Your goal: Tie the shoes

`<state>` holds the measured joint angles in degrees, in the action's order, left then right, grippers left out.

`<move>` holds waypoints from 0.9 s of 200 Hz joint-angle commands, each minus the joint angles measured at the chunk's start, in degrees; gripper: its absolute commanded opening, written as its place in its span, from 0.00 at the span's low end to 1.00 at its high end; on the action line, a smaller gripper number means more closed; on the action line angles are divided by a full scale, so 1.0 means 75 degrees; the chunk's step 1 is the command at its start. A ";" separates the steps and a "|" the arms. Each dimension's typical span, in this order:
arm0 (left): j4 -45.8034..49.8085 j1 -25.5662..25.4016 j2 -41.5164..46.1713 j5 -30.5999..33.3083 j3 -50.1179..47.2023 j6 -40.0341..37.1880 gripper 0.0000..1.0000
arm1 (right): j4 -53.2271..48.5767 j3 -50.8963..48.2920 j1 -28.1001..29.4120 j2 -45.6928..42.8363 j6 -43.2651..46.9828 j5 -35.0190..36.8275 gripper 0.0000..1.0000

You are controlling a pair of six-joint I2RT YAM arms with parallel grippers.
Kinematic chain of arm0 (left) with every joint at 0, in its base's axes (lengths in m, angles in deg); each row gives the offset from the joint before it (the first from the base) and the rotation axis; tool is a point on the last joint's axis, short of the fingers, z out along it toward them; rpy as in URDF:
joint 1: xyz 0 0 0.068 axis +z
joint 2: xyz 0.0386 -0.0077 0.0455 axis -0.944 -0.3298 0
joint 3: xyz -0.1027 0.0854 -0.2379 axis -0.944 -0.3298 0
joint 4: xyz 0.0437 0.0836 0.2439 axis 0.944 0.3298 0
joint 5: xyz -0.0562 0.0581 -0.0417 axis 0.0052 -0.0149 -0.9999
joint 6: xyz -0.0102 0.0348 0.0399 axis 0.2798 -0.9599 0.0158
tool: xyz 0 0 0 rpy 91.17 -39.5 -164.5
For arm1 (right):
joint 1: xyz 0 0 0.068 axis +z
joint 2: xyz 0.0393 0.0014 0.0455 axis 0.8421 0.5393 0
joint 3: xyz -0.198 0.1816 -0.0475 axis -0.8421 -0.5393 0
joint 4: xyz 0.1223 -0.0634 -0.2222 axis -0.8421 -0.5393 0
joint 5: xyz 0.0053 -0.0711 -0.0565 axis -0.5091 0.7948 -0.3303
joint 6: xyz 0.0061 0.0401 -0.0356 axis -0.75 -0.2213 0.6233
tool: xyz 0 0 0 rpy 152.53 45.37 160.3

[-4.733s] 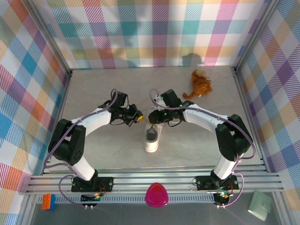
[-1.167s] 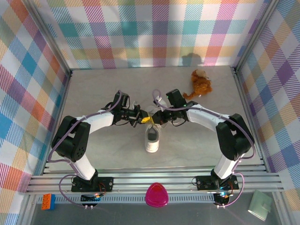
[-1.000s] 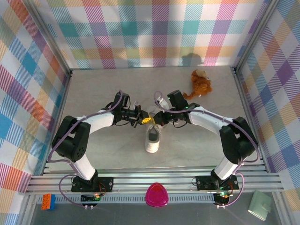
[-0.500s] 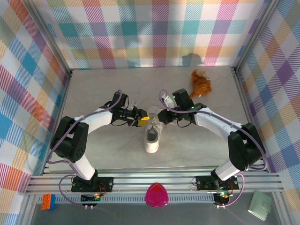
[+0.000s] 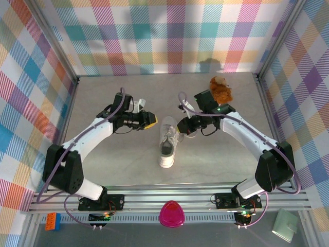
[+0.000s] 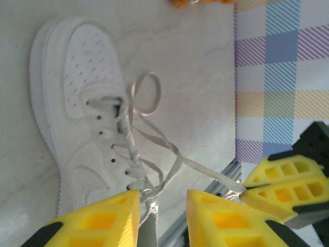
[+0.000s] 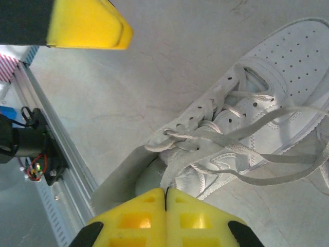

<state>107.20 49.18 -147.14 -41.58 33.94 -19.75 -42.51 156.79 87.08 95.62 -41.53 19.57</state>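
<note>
Sneaker [image 5: 167, 142] beside right end effector [image 7: 165, 192]

I see a sneaker [image 6: 77, 103] of smooth, matt white leather-like material with a perforated toe, its laces [image 6: 154, 139] flat woven cloth. My fingers [image 7: 139, 218] are smooth yellow plastic, moulded with hollows. Under them the table [image 7: 169, 62] looks matt and faintly marbled; the rail [image 7: 61, 175] beside them is dull grey metal

The left gripper [image 5: 149, 121] and right gripper [image 5: 186, 126] have risen above the sneaker [image 5: 166, 145].
</note>
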 commanded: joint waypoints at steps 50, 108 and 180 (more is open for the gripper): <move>-0.1667 -0.1851 0.0998 0.1836 -0.0552 -0.2859 0.44 | 0.0344 0.0373 -0.0060 -0.0269 -0.2110 -0.0265 0.00; -0.1955 -0.2242 0.0363 0.1843 -0.0436 -0.3097 0.45 | 0.0435 0.0512 -0.0060 -0.0257 -0.2806 -0.0086 0.00; -0.2175 -0.2375 -0.0247 0.1653 -0.0173 -0.3109 0.45 | 0.0493 0.0518 -0.0060 -0.0269 -0.3127 -0.0078 0.00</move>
<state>93.54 32.09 -147.75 -28.24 30.71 -41.52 -39.89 158.65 86.95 94.85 -63.12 19.09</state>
